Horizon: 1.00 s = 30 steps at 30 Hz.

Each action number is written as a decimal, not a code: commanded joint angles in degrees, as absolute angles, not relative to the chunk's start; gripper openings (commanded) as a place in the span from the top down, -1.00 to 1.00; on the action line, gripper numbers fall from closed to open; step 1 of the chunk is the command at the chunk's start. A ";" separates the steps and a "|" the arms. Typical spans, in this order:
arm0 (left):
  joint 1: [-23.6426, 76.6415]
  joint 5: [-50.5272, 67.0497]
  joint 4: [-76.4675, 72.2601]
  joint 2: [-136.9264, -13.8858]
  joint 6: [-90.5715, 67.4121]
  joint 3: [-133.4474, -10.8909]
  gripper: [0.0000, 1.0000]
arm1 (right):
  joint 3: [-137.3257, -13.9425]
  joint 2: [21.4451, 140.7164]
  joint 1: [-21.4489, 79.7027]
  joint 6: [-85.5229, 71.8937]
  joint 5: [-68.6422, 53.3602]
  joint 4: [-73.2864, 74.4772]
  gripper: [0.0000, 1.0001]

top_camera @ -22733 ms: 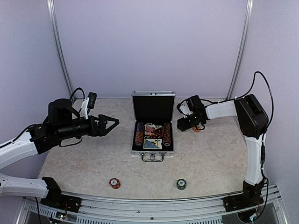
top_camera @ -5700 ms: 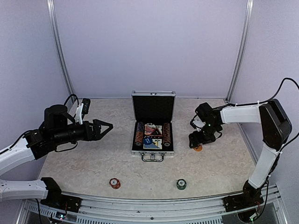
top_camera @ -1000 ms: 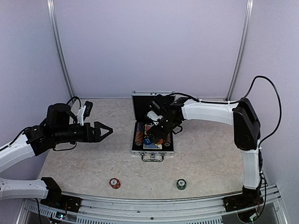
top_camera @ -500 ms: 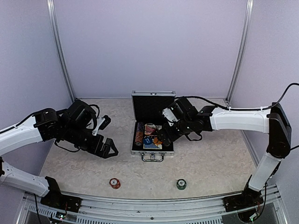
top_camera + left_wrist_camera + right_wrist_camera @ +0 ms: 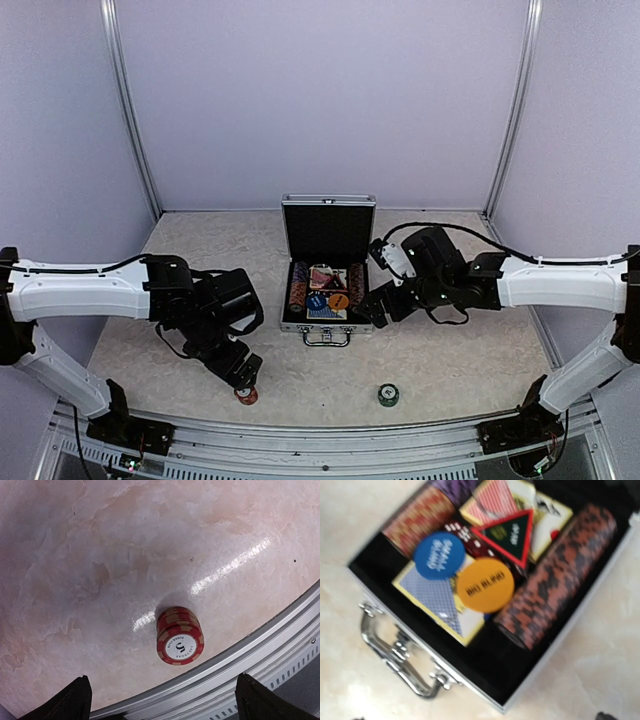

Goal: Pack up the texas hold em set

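The silver case [image 5: 327, 326] stands open mid-table with its lid [image 5: 328, 231] upright. Inside lie a blue disc [image 5: 439, 561], an orange disc [image 5: 485, 585], the red-black triangle marker [image 5: 512, 535], a blue deck [image 5: 440, 600], a red deck [image 5: 492, 502] and chip rows [image 5: 555, 575] along both sides. My right gripper [image 5: 368, 310] hovers open by the case's right front corner, holding nothing. A red chip stack [image 5: 180, 642] stands near the table's front edge. My left gripper [image 5: 243, 375] is open just above it, and its fingertips [image 5: 75, 700] are not yet down around the stack.
A green chip stack [image 5: 388, 395] stands near the front edge, right of centre. The metal rail [image 5: 260, 645] runs along the front edge just beyond the red stack. The case handle [image 5: 395, 655] sticks out toward the front.
My left arm has swung down and forward to hover over the red chip stack. My right gripper has drawn back out of the case to its right front; the orange disc stays inside.
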<state>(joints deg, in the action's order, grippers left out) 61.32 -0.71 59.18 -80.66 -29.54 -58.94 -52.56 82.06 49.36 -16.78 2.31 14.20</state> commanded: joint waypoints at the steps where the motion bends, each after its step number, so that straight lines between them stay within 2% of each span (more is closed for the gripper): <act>1: 61.70 0.87 54.70 -83.14 -29.96 -57.35 -0.98 | -53.46 80.16 49.46 -15.08 0.51 13.94 -0.99; 13: 64.08 1.65 50.19 -93.36 -29.30 -57.93 -0.85 | -52.60 75.87 49.48 -14.22 1.02 15.96 -0.99; 30: 64.45 1.58 48.61 -96.04 -28.13 -55.02 -0.52 | -52.35 75.29 49.63 -15.25 0.09 15.33 -1.00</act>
<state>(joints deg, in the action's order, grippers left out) 64.18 1.30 49.87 -94.72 -29.02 -55.53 -52.16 75.81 49.36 -14.87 0.38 15.16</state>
